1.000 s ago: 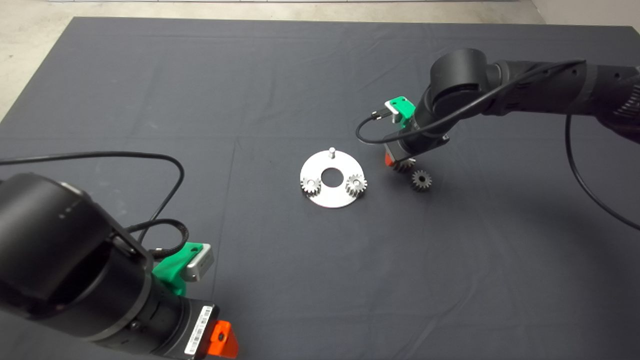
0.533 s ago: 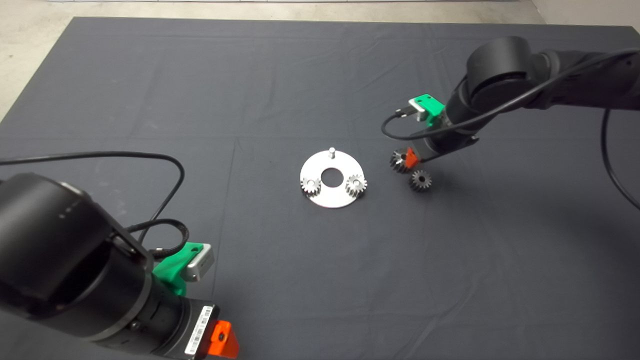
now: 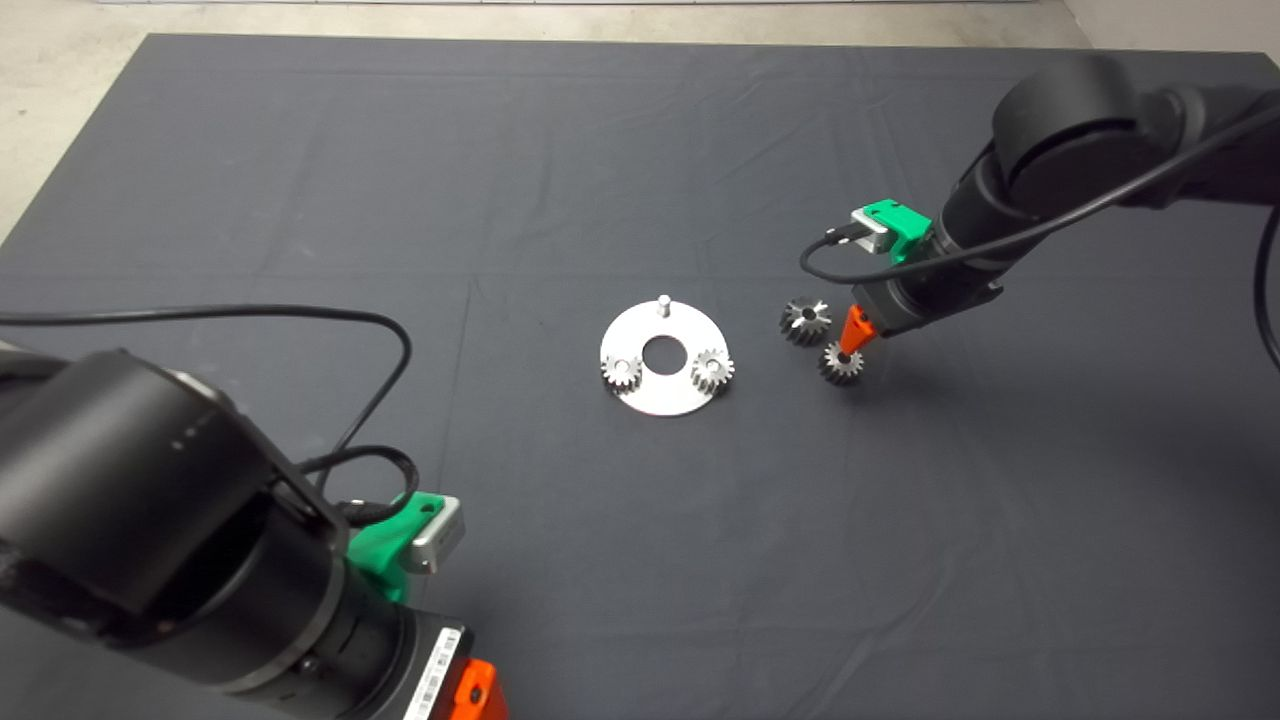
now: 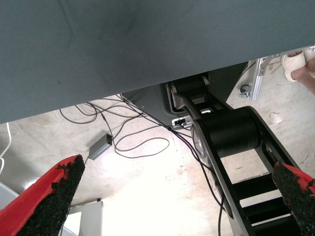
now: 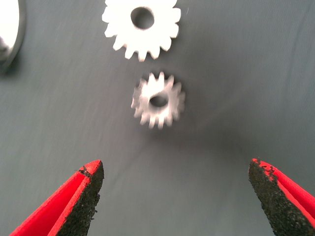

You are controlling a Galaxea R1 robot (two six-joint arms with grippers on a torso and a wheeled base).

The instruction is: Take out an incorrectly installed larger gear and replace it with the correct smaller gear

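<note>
While the wide-spread red fingers of the right gripper (image 5: pixel 174 196) hover empty just above the small grey fine-toothed steel gear (image 3: pixel 841 363), bare dark mat (image 3: pixel 1000 520) lies open around them. Beside it on the mat sits the shiny, taller, star-toothed larger steel gear (image 3: pixel 805 320), near the round silver plate (image 3: pixel 662 398) with its bare pin (image 3: pixel 662 303). Cut off at the lower left edge, the left gripper (image 4: pixel 172 196) is parked with fingers apart.

Both arms are black with large cylindrical joints. Each wrist carries a green bracket holding a small silver camera module, fed by a loose black cable. The left gripper (image 3: pixel 478 692) body bears a white barcode label. Fingers (image 5: pixel 81 199) are red, wedge-shaped, faced with coarse black pads.
</note>
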